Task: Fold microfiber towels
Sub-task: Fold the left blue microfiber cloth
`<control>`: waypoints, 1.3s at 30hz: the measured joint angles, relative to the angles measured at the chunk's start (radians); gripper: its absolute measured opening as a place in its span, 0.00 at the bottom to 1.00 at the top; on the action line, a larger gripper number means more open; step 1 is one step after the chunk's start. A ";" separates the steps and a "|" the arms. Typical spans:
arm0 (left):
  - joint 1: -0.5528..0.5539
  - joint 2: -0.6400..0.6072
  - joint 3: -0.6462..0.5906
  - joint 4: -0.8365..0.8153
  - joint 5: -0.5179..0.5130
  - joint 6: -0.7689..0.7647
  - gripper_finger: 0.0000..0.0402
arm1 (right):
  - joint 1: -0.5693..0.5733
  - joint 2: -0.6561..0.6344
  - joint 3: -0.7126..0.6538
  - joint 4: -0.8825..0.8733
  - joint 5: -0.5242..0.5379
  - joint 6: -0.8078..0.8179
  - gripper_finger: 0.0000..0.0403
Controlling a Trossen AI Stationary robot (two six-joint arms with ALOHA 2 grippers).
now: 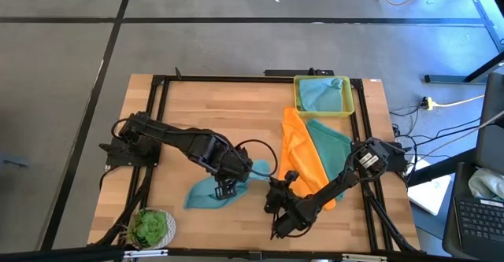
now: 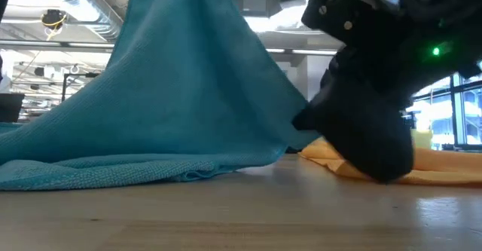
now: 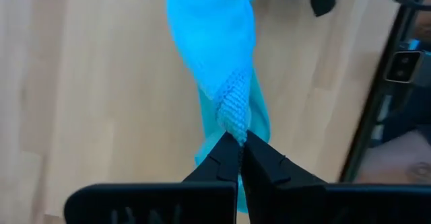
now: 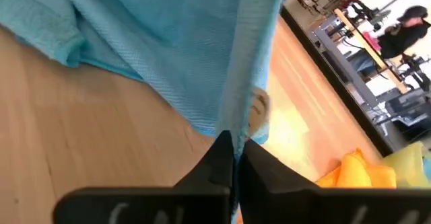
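Hanging tented, teal towel [image 1: 213, 190]; left fingers [image 3: 237, 138], right fingers [image 4: 232, 150] pinching edges.

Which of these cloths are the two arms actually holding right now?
The blue cloth at the table's front, pinched by both the left gripper and right gripper. The orange cloth and the others lie untouched.

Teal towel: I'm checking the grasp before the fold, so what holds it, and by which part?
Both tools grip the teal towel: the left tool pinches a bunched corner, the right tool pinches its edge near the white tag.
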State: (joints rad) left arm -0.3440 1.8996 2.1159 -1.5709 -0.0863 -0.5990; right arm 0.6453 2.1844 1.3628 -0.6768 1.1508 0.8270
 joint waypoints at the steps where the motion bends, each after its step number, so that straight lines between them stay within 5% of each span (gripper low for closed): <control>1: -0.004 0.000 0.000 0.000 -0.018 0.015 0.00 | -0.001 -0.012 0.000 -0.008 -0.002 -0.030 0.01; 11: 0.003 -0.032 -0.002 0.000 -0.199 0.131 0.00 | -0.137 -0.232 0.000 -0.024 -0.092 -0.429 0.01; 17: -0.004 -0.155 -0.032 0.000 -0.259 0.131 0.00 | -0.306 -0.395 -0.046 0.022 -0.472 -0.655 0.00; 23: -0.018 -0.327 -0.231 -0.003 -0.364 0.061 0.00 | -0.481 -0.551 -0.114 0.197 -0.775 -0.894 0.00; 30: 0.022 -0.465 -0.449 -0.003 -0.557 0.033 0.00 | -0.658 -0.611 -0.096 0.318 -0.875 -1.141 0.00; 39: 0.191 -0.514 -0.417 0.000 -0.740 0.187 0.00 | -0.792 -0.610 0.027 0.357 -0.882 -1.377 0.00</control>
State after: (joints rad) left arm -0.1532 1.3854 1.6985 -1.5707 -0.8260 -0.4119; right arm -0.1470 1.5740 1.3901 -0.3200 0.2684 -0.5502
